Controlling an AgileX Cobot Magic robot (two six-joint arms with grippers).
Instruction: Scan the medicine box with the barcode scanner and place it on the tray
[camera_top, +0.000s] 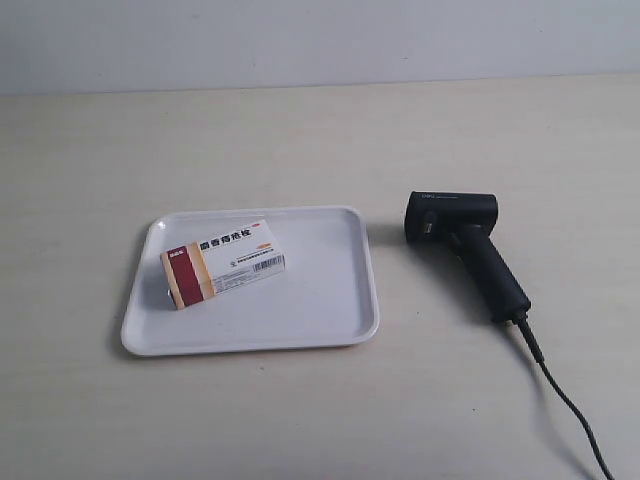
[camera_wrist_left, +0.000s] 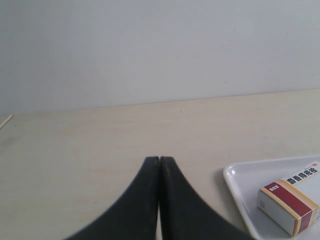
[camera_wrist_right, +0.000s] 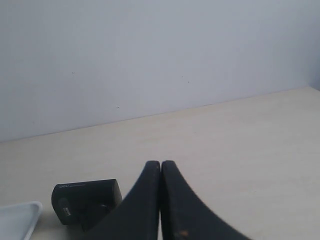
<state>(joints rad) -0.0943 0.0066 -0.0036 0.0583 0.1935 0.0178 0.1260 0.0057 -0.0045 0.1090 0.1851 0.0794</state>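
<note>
Medicine box (camera_top: 224, 262) — a small flat white carton with a dark red and orange end band — is lying inside the white smooth plastic tray (camera_top: 330, 300), well apart from both grippers. Beside the tray, a black pistol-shaped barcode scanner (camera_top: 462, 245) is resting on the pale table (camera_top: 300, 130). Left gripper (camera_wrist_left: 159, 161) and right gripper (camera_wrist_right: 160, 164) are each hanging clear — fingertips pressed together, gripping nothing.

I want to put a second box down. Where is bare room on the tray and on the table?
The tray is bare on its half toward the barcode scanner, beside the medicine box. The table is bare behind both and in front of the tray. The scanner's cable crowds the near corner.
</note>
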